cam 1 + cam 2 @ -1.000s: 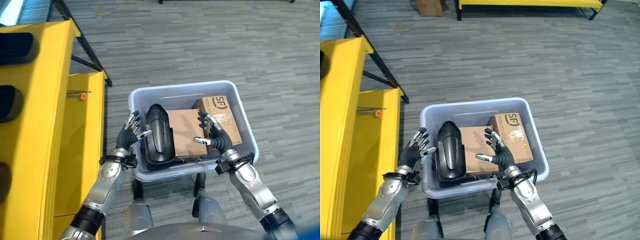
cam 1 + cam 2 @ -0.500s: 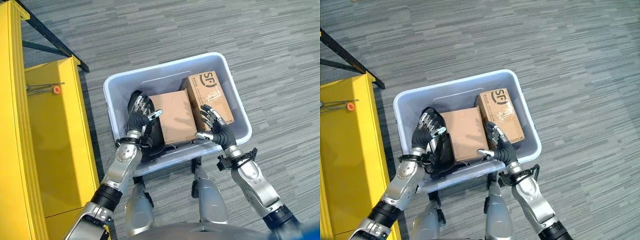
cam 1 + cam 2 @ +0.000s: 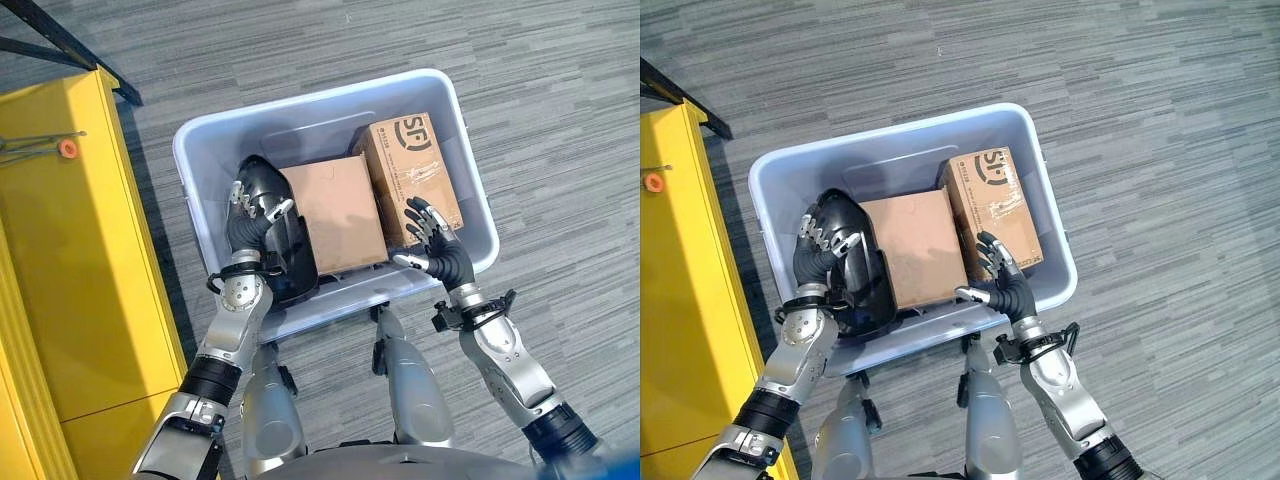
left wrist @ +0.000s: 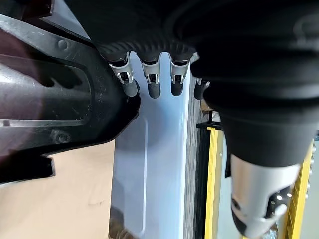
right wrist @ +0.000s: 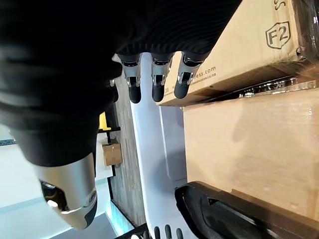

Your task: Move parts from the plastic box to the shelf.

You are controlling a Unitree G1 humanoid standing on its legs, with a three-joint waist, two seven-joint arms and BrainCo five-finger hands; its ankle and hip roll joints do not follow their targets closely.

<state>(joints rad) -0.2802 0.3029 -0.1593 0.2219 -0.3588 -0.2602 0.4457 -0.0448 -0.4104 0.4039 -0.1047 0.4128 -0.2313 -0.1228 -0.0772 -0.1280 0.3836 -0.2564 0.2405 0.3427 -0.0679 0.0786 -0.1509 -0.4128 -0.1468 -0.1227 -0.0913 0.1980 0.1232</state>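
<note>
A pale blue plastic box [image 3: 470,200] holds a black moulded part [image 3: 285,250] on its left side. A plain carton [image 3: 335,210] lies in the middle and a printed carton [image 3: 410,165] on the right. My left hand [image 3: 250,215] is over the box, open, with its fingers [image 4: 149,82] above the left side of the black part [image 4: 55,104]. My right hand [image 3: 438,250] hovers open over the near right rim. Its fingers [image 5: 157,82] are at the near end of the printed carton [image 5: 239,45], beside the plain carton [image 5: 249,149].
The yellow shelf [image 3: 70,260] stands along the left of the box, with a small orange-tipped tool [image 3: 67,148] lying on it. Grey striped carpet lies beyond and to the right of the box.
The camera has shifted. My left hand went from outside the box's left rim to above the black part. My right hand slid right, from the plain carton toward the printed one.
</note>
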